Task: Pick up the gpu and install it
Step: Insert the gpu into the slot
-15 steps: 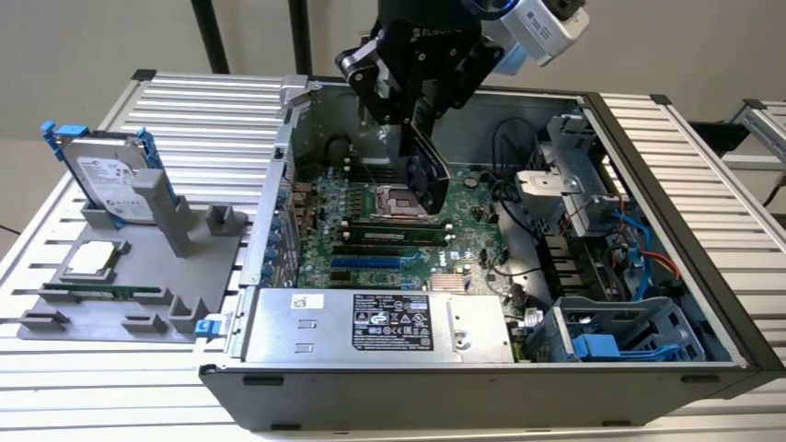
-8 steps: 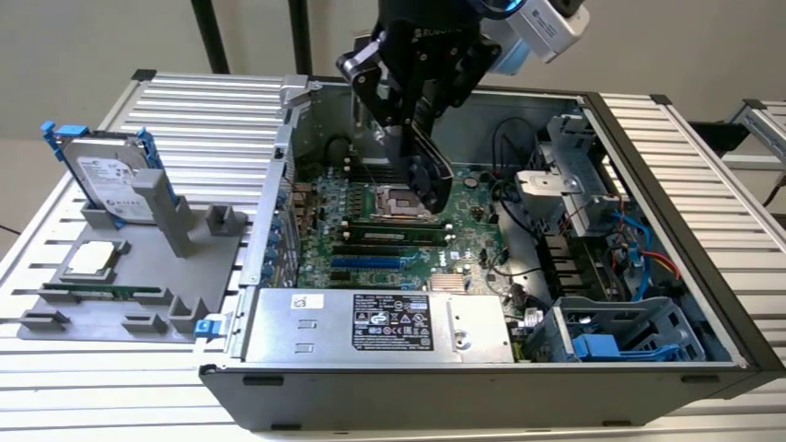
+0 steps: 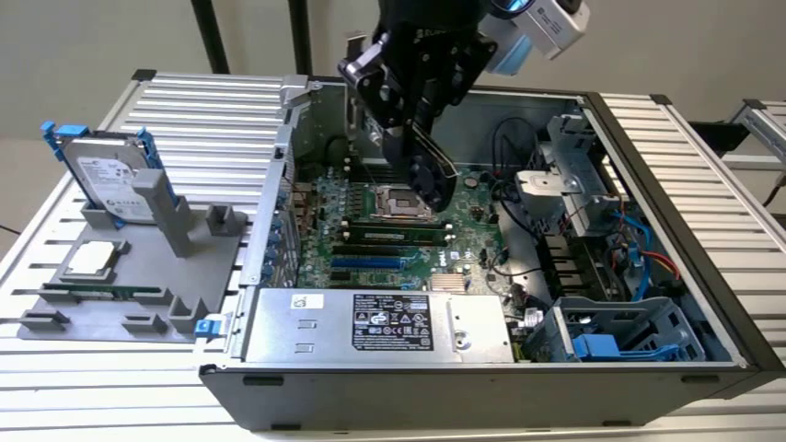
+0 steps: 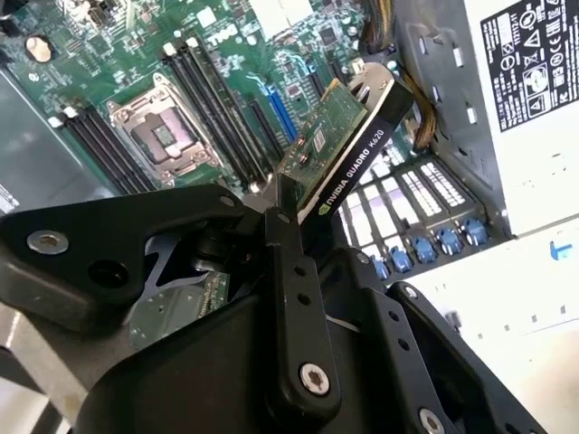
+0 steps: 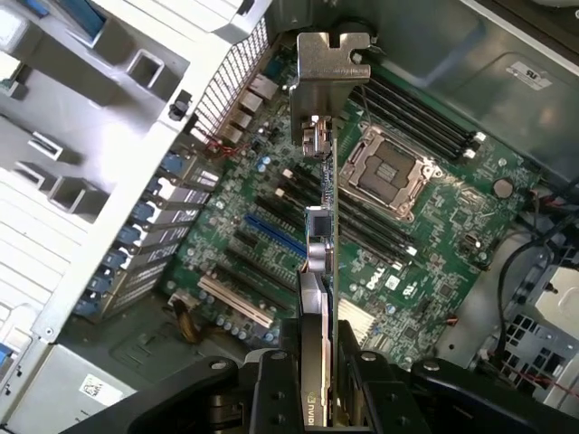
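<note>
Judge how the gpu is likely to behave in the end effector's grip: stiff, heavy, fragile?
Probably stiff: the gpu runs straight from the end effector to its metal bracket, with no sag. Likely fragile: bare green board and small components show in the second wrist view. It may pivot if bumped, being held near one end.

**Gripper (image 3: pixel 411 138) and gpu (image 3: pixel 433 184) above the open computer case (image 3: pixel 669 198)**
The dark gpu slants down from the gripper toward the CPU socket (image 3: pixel 402 200) on the green motherboard (image 3: pixel 368 244). At the exterior view's left, a hard drive (image 3: pixel 109 180) with blue rails stands upright in a grey fixture (image 3: pixel 123 276) on the slatted tabletop (image 3: pixel 197 120).
</note>
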`<state>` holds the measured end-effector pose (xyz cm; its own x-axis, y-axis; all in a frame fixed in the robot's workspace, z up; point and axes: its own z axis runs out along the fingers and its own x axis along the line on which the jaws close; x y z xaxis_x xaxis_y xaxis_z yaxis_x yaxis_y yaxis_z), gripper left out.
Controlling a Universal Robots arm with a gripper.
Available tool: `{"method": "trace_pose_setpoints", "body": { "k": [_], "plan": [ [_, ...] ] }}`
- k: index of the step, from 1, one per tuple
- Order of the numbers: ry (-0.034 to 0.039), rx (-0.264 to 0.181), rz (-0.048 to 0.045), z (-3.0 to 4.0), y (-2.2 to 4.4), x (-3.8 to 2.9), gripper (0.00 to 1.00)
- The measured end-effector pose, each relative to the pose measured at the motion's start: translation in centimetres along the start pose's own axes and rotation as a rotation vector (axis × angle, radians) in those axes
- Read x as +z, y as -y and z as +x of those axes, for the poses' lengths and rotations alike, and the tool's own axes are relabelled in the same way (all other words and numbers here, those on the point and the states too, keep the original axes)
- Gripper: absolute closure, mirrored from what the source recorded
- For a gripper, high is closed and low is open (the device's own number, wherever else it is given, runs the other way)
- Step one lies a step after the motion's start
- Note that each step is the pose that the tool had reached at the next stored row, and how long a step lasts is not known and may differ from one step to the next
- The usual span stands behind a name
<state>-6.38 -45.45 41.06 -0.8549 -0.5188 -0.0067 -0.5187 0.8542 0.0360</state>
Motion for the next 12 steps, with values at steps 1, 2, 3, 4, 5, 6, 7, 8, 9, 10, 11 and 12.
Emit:
{"method": "trace_pose_setpoints", "body": {
  "k": [1, 2, 3, 4, 5, 6, 7, 8, 9, 10, 11, 12],
  "plan": [
    [-0.0003, -0.01, -0.0001, 0.0, 0.0, 0.0, 1.0],
    [-0.0007, -0.02, -0.0001, 0.0, 0.0, 0.0, 1.0],
    [-0.001, -0.029, -0.0002, 0.0, 0.0, 0.0, 1.0],
    [-0.0013, -0.039, -0.0003, 0.0, 0.0, 0.0, 1.0],
    [-0.0017, -0.048, -0.0003, 0.0, 0.0, 0.0, 1.0],
    [-0.002, -0.057, -0.0004, 0.0, 0.0, 0.0, 1.0],
    [-0.0023, -0.066, -0.0004, 0.0, 0.0, 0.0, 1.0],
    [-0.0027, -0.075, -0.0005, 0.0, 0.0, 0.0, 1.0],
    [-0.003, -0.083, -0.0006, 0.0, 0.0, 0.0, 1.0],
    [-0.0033, -0.092, -0.0006, 0.0, 0.0, 0.0, 1.0],
    [-0.0036, -0.1, -0.0006, 0.0, 0.0, 0.0, 1.0],
    [-0.0039, -0.109, -0.0007, 0.0, 0.0, 0.0, 1.0]
  ]
}}
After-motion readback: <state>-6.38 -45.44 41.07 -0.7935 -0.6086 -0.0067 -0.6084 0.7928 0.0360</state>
